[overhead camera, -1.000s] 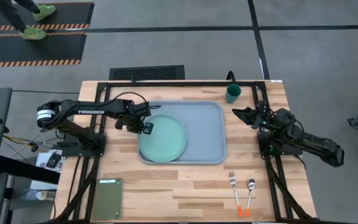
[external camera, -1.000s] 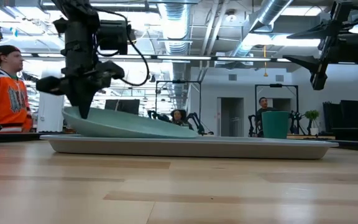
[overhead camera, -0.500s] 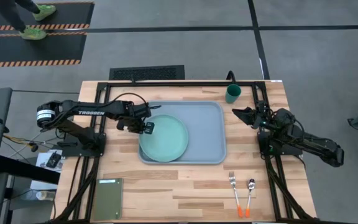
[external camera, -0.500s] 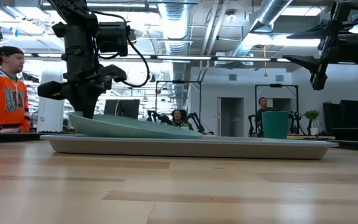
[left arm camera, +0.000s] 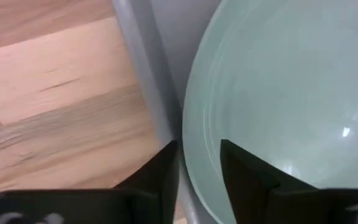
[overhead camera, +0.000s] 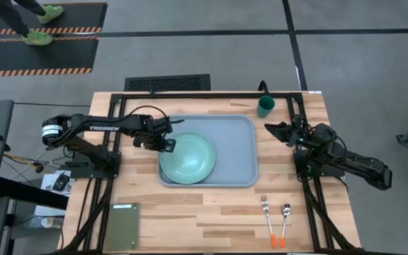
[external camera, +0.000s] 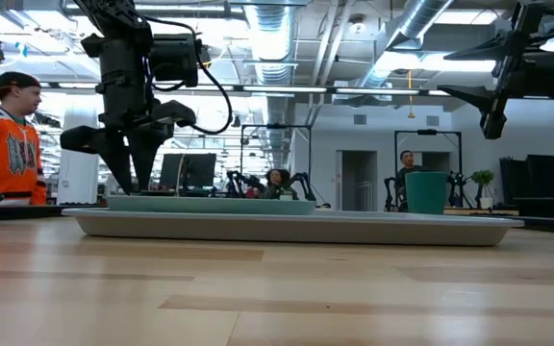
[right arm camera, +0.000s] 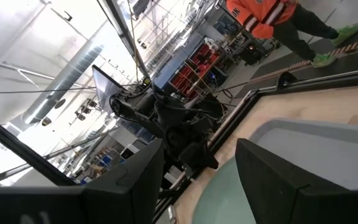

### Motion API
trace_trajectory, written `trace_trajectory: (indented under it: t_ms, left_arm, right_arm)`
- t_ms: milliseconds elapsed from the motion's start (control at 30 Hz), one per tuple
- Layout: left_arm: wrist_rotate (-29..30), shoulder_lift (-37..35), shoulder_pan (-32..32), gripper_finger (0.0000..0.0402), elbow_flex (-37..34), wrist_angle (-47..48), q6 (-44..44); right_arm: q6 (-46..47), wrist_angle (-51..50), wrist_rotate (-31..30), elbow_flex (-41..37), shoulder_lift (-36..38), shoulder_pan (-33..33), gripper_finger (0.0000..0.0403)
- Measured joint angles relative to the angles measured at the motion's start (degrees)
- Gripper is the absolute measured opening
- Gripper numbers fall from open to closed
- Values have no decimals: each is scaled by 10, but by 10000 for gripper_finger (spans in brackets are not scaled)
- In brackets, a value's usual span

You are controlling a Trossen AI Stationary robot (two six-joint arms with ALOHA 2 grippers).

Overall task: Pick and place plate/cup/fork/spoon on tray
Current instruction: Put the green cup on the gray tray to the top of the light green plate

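Note:
The pale mint-green plate [overhead camera: 187, 158] lies flat on the left half of the light blue-grey tray [overhead camera: 236, 152]; it also shows in the low view [external camera: 210, 204]. My left gripper [overhead camera: 170, 145] is open and points down just over the plate's left rim, one finger on each side of the rim [left arm camera: 194, 124]. My right gripper [overhead camera: 269, 129] is open and empty, raised beyond the tray's right edge. The teal cup [overhead camera: 265, 107] stands on the table at the far right. The fork [overhead camera: 265, 210] and spoon [overhead camera: 286, 212] lie near the front edge.
A flat olive-green rectangle [overhead camera: 124, 227] lies at the table's near left corner. The tray's right half [overhead camera: 232, 142] is bare. People stand in the room behind the table, one in an orange jersey [external camera: 8, 144].
My left gripper has opened and let go of the plate's left rim. That side had been held up, so the plate stood tilted. It has dropped, and the plate now lies flat on the tray.

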State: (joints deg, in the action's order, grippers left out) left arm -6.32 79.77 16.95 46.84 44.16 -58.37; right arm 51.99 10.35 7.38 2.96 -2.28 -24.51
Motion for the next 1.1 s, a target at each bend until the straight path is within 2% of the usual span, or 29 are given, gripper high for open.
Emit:
trace_trajectory:
  t_ms: [167, 300, 367, 533, 667, 867, 1100]
  left_arm:
    - [-79, -3, 6, 151, 23, 1, 9]
    - [-133, -3, 8, 168, 57, 1, 24]
    - [-145, -3, 8, 172, 77, 0, 23]
    - [-130, -3, 11, 174, 142, -20, 32]
    - [-82, -3, 15, 174, 193, -71, 53]
    - [-21, -3, 15, 174, 240, -95, 100]
    - [-12, -2, 15, 174, 244, -93, 108]
  right_arm:
    - [-24, 35, -4, 1, 0, 0, 233]
    - [-60, 28, -36, 28, -1, 0, 234]
    - [-85, -8, -53, 51, -5, 0, 234]
    - [-139, -154, -101, 129, -28, 0, 233]
    - [-169, -269, -174, 199, -59, 0, 233]
    - [-206, -358, -248, 301, -126, 0, 233]
    - [-231, -444, -273, 414, -255, 0, 233]
